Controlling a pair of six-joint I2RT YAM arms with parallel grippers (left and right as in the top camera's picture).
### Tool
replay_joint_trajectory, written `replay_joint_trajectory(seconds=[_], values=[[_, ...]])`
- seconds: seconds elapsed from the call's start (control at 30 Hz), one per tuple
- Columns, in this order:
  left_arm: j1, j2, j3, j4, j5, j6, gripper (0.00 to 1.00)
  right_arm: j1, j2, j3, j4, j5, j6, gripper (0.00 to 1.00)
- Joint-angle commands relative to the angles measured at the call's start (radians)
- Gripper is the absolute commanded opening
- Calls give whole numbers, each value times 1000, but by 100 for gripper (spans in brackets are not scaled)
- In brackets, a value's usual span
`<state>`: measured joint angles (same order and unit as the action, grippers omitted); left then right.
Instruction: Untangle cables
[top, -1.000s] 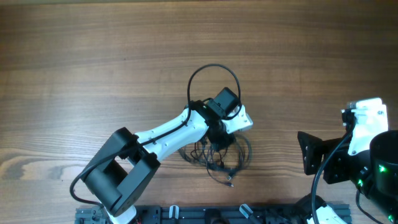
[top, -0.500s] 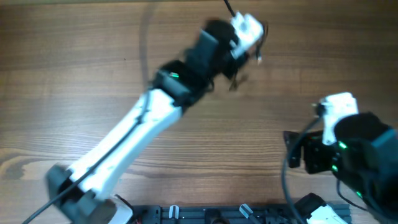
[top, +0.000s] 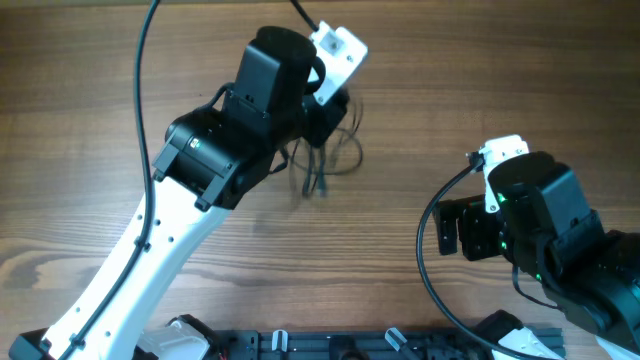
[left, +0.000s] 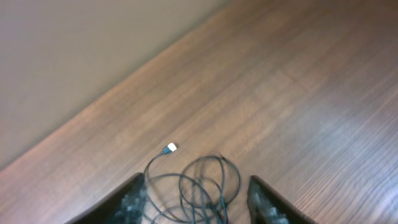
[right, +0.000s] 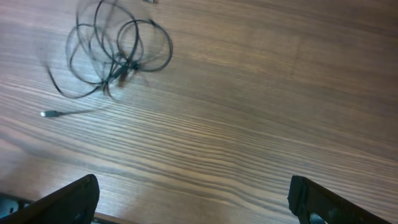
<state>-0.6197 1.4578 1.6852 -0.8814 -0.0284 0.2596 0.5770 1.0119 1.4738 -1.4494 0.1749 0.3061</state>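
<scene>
A tangle of thin black cables (top: 324, 160) lies blurred on the wooden table (top: 480, 90), just below my left wrist. In the left wrist view its loops (left: 202, 186) show between the tips of my left gripper (left: 199, 204), whose jaws stand apart with no grip on them. One light connector (left: 171, 147) sticks out beyond the loops. My right gripper (right: 199, 202) is open over bare wood, well short of the tangle (right: 115, 56). A loose cable end with a small plug (right: 46, 114) trails to the left of the tangle.
A black rail (top: 330, 345) runs along the table's near edge between the two arm bases. The left arm's own black cable (top: 145, 90) arcs over the table's left part. Bare wood lies between the tangle and my right gripper (top: 447, 232).
My left arm swung up with the tangle and carried it toward the far side of the table. Its jaws, shut before, now stand apart. The right arm shifted left.
</scene>
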Motion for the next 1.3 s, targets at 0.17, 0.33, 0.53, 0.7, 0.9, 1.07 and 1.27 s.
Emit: replay_joint_trajectory(seconds=[0.17,0.33,0.53,0.7,0.9,1.07,1.27], values=[[0,-11,3,-34,16,-63,49,1,27,-7,20,-148,-76,100],[29,-11,3,-59,-102,-208,16,2,121,-37,38,-151,-75,100],[237,-11,3,-113,-160,-484,62,2,317,-128,233,-268,-182,100],[398,-11,3,-266,-19,-560,94,2,515,-129,475,-467,-309,100],[455,-10,3,-420,2,-559,97,1,724,-129,725,-525,-393,100],[454,-10,2,-503,3,-560,96,1,875,-129,904,-557,-408,100],[454,-10,2,-534,37,-559,97,1,980,-129,1086,-577,-344,72]])
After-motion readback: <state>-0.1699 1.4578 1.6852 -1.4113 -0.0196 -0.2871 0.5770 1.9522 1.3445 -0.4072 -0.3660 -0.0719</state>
